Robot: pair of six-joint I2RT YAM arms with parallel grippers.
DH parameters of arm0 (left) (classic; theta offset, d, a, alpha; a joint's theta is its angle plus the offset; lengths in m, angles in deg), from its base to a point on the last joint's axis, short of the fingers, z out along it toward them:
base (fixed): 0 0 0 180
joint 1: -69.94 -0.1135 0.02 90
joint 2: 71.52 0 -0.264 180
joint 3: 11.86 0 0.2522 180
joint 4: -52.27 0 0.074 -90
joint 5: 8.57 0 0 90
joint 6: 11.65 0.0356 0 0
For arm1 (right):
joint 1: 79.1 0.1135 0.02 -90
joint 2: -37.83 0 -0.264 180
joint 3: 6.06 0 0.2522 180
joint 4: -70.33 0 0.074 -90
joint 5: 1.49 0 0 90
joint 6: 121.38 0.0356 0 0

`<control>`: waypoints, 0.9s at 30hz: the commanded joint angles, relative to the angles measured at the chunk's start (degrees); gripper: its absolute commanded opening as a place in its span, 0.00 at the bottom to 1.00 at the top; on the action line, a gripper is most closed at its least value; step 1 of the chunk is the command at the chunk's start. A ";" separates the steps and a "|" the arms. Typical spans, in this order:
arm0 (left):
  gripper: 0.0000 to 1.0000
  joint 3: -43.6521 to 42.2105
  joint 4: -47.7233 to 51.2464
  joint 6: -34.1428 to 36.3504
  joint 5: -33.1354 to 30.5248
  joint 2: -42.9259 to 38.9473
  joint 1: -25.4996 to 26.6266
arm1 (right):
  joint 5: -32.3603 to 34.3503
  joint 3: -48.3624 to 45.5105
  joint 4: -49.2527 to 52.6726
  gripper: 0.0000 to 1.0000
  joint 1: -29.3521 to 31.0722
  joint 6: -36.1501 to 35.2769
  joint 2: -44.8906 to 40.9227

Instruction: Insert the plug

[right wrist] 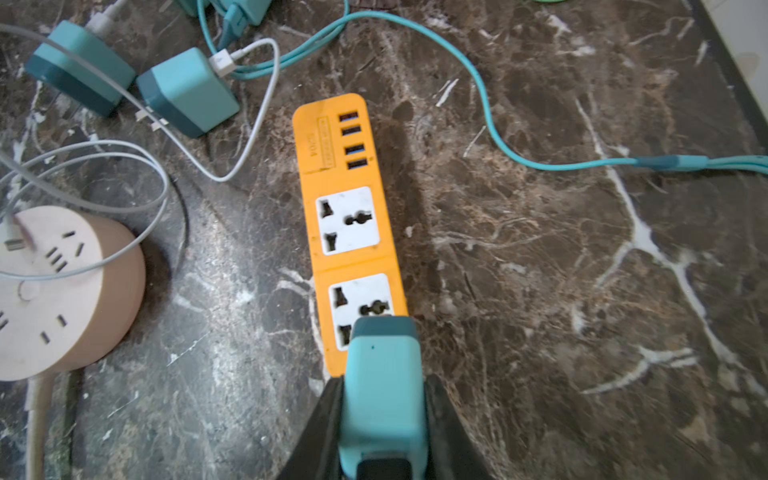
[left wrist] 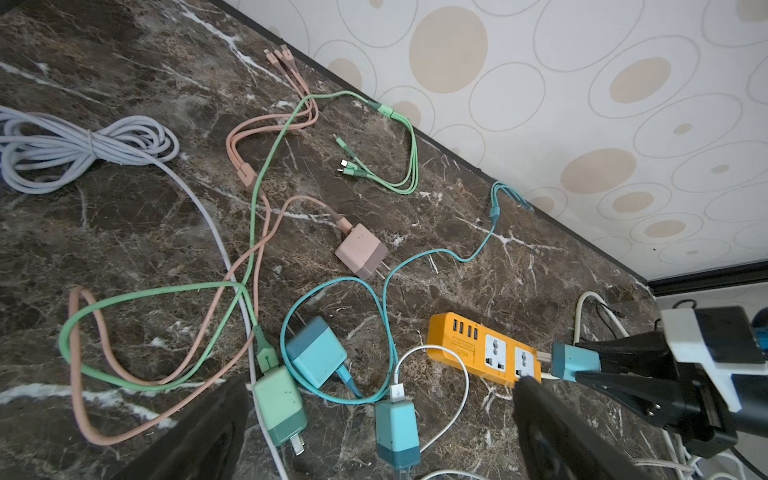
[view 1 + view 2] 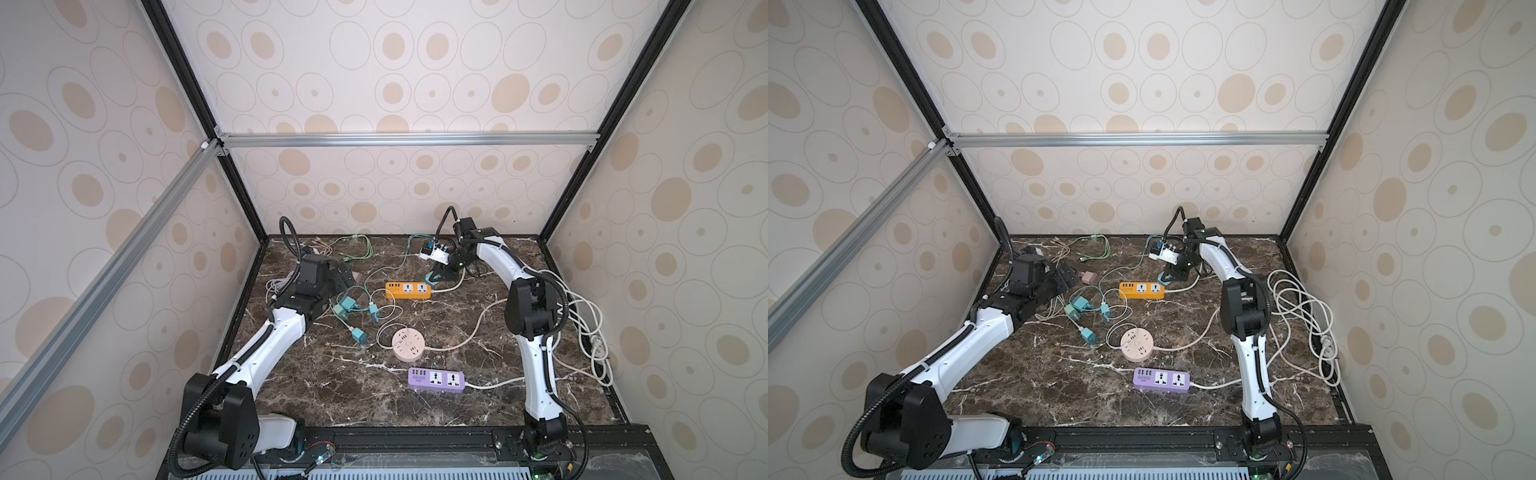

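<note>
Your marble table [image 3: 457,399] fills the floor of the cell, and both arms reach in over it from the near edge. Your left arm [image 3: 266,353] stretches toward the far left corner. Your right arm [image 3: 536,332] bends up and over toward the far middle. A loose heap of white cords [image 3: 582,328] lies along the right edge.

You have three outlet units on the table. The purple power strip [image 3: 436,379] is nearest you, the round pink socket hub [image 3: 408,343] sits just beyond it, and the orange power strip [image 3: 408,289] is farther back.

Your left gripper [image 2: 380,380] hangs with its fingers spread wide and nothing between them, above a tangle of chargers and cables. Below it are a green charger [image 2: 279,403], two teal chargers [image 2: 316,351], and a pink charger [image 2: 360,251] a little farther off.

Your right gripper [image 1: 384,378] pinches the teal plug [image 1: 384,386] by its two flat sides. The plug hovers over the cord end of the orange power strip, and in the right wrist view its dark front edge covers part of the socket [image 1: 361,309] nearest that end. In the left wrist view its metal prongs [image 2: 542,356] point at that socket. You cannot tell from any view whether the prongs touch it.
</note>
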State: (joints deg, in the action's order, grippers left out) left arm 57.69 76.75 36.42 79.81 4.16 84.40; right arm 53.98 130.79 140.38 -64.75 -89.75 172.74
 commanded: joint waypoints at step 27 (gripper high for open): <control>0.98 1.67 6.00 5.61 -3.55 -1.94 -1.10 | 20.56 7.55 8.17 0.00 8.67 -15.85 1.75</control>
State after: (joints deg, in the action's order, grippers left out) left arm 57.71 81.58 40.33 77.40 3.46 83.86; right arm 72.12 137.34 146.33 -56.60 -102.82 173.70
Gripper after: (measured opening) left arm 0.984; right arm 0.284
